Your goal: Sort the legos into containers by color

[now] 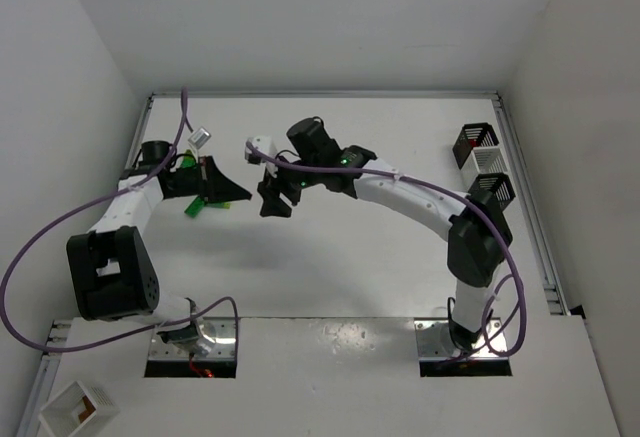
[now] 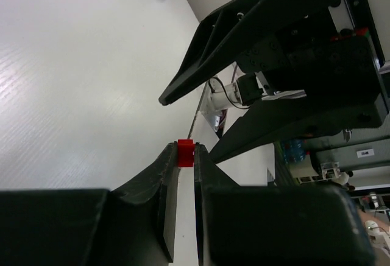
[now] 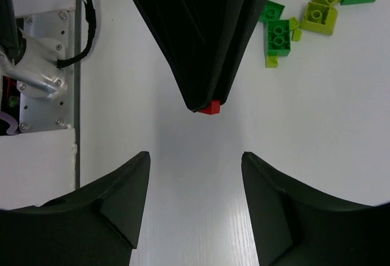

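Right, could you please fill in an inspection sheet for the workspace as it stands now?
Surface: white table, no spills seen.
Job's things: one red lego held in a gripper; green and lime legos loose in a heap by the left arm; two black bins at the far right edge, contents too small to tell.
Clutter: white box off the near left corner.
Grippers: left gripper shut on the red lego; right gripper open, facing it, not touching.
Cables: purple cables loop loosely off both arms.
Surroundings: white walls on three sides.
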Controlling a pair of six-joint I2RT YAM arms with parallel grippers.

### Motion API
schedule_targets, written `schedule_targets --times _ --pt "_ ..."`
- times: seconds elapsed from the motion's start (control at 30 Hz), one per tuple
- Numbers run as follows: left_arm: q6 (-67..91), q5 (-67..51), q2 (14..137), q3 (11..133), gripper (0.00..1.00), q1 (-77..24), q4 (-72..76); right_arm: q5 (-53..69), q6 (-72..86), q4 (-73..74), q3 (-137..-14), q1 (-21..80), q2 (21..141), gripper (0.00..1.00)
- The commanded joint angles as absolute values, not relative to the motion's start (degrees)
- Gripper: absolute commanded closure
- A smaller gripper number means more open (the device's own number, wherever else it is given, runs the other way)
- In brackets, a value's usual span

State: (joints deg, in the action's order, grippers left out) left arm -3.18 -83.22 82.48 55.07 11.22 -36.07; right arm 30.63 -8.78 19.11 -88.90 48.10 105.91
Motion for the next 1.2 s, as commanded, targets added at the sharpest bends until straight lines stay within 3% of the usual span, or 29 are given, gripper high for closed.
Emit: schedule_targets --times 0.0,0.33,0.8,0.87,0.93,0.97,1.1,1.17 --pt "-3.6 -86.2 80.9 54.5 1.0 10.8 -35.8 27.9 -11.8 17.1 -91.6 49.6 105.8 0.38" --pt "2.5 -84.5 79.4 51.5 1.0 10.8 -32.1 34.7 -14.4 14.2 -94.2 50.1 109.4 0.4" --pt "6.9 -82.8 78.3 49.7 1.0 10.8 -27.6 31.6 -15.5 13.7 -94.9 52.8 112.0 0.51" --pt "6.9 -82.8 78.3 49.7 1.0 10.8 -27.6 31.0 -15.5 13.7 -94.3 52.8 111.4 0.56" --pt "6.9 -83.3 78.8 49.7 1.0 10.8 -27.6 30.5 -15.5 13.7 -93.3 52.8 110.9 0.66" --pt "6.9 -83.3 78.8 49.7 1.0 10.8 -27.6 29.8 -15.5 13.2 -93.3 52.8 110.9 0.77" --pt "6.4 -83.3 78.8 49.7 1.0 10.8 -27.6 29.3 -15.5 13.2 -92.6 52.8 110.3 0.94" --pt "6.4 -83.3 78.3 49.7 0.86 10.8 -27.6 27.9 -16.0 13.2 -92.1 52.3 110.3 0.98"
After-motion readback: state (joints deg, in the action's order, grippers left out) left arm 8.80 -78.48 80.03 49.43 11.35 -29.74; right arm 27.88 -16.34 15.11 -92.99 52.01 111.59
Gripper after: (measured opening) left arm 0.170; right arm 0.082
